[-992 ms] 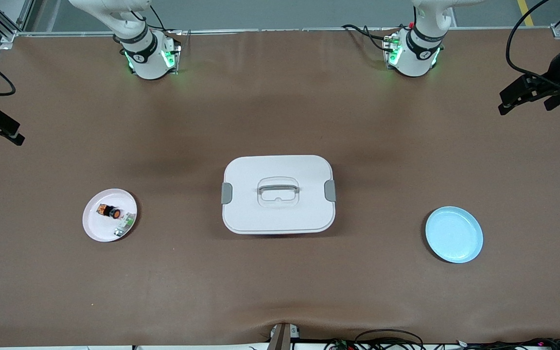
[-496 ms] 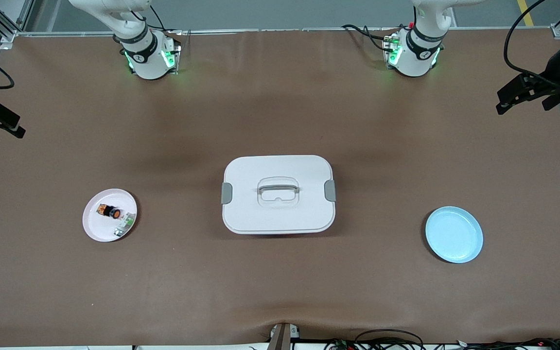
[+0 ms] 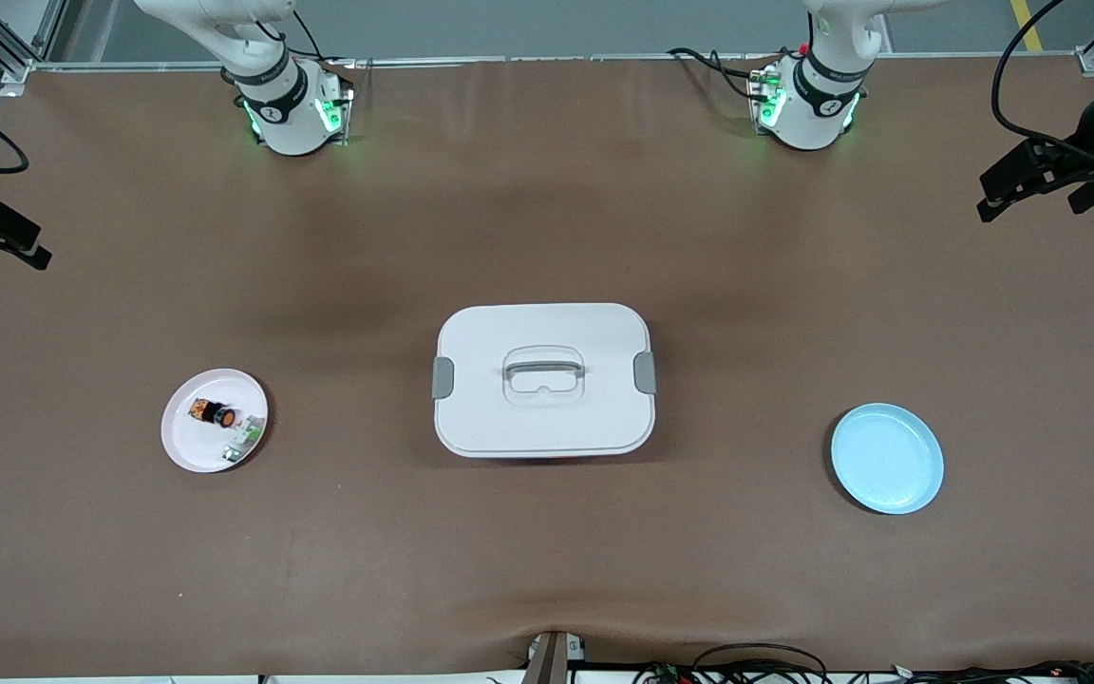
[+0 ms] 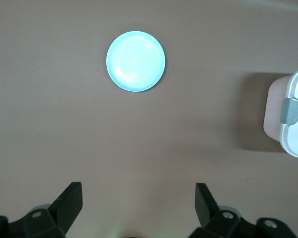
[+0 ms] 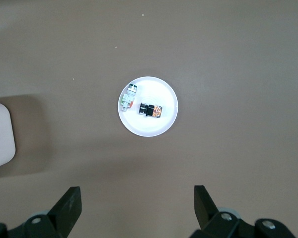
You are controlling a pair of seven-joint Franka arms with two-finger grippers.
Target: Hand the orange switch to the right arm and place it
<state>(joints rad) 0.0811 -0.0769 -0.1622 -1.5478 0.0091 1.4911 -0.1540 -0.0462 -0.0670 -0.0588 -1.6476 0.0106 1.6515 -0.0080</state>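
Orange switch [image 3: 213, 412] on pink plate [image 3: 184, 445]; left gripper [image 4: 136, 202], right gripper [image 5: 135, 201] agape, empty, bodies cut off

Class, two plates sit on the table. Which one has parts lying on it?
The white plate toward the right arm's end: it holds the orange switch and a white-and-green component. The blue plate holds nothing.

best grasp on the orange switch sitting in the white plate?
Probably from straight above, pincer fingers across the black barrel of the orange switch. It lies on its side on the white plate, so the round sides are exposed. The white-and-green component sits close beside it, so keep the fingers off that side.
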